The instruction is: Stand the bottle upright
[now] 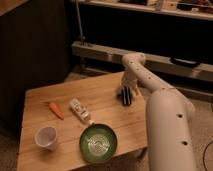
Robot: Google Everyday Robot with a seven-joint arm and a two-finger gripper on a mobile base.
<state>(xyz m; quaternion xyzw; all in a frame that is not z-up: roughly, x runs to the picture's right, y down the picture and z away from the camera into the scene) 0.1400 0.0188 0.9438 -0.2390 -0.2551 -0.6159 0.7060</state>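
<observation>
Your tool (pixel 126 95) hangs at the end of the white arm (pixel 162 112), pointing down, low over the far right part of the wooden worktop (pixel 100 95). Whether it is spread or pressed together cannot be told from this view, so check that before you commit to anything. It holds nothing that shows. The step in hand looks like the approach. To do it well, bring the tool across toward the left of the view with some height in hand, turn the wrist so the grip closes across the narrow body and not along it, and take hold nearer the cap end so you can swing the base down onto the wood. The bottle (pixel 80 110) lies flat on its side well apart from the tool, nearer the middle of the worktop, its length running diagonally with what looks like the cap end toward the green bowl (pixel 98 142). A carrot (pixel 56 110) lies just beside it on the far side from the tool, and a whitish cup (pixel 46 137) stands near the front left corner; keep the descent clear of the bowl's rim.
</observation>
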